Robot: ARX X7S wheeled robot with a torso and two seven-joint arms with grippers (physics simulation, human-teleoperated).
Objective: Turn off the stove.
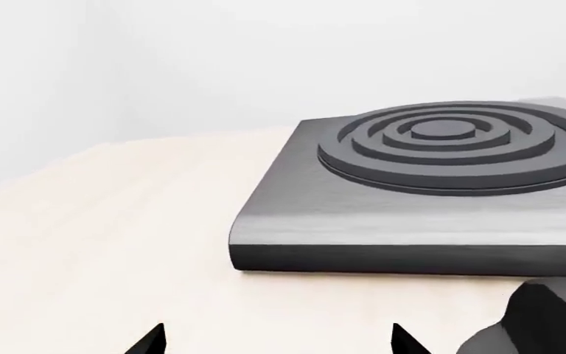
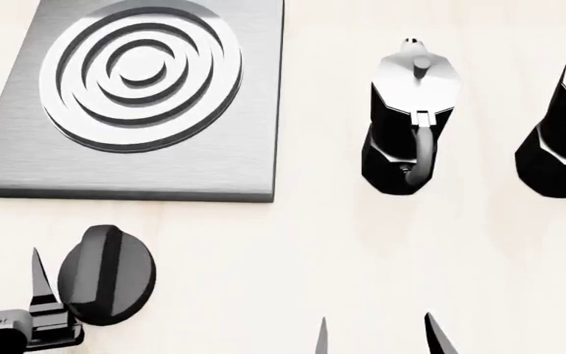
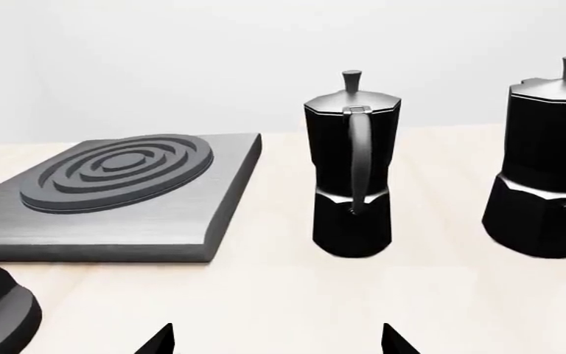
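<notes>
Fingertips of the left gripper [image 1: 278, 341] are showing nearest in the left wrist view, spread wide and holding nothing; the stove [image 1: 382, 221] is lying just beyond, and the knob [image 1: 544, 321] is sitting off to the right, outside the jaws.

From the head view, the left gripper [image 2: 52, 295] is resting just beside the knob [image 2: 106, 274], near the stove [image 2: 135, 158]; closing now would probably miss it. The right gripper [image 2: 376, 333] is open and empty.

The right wrist view is showing two moka pots [image 3: 352, 169] standing right of the stove [image 3: 116, 199]; a careless swing could be knocking them.
</notes>
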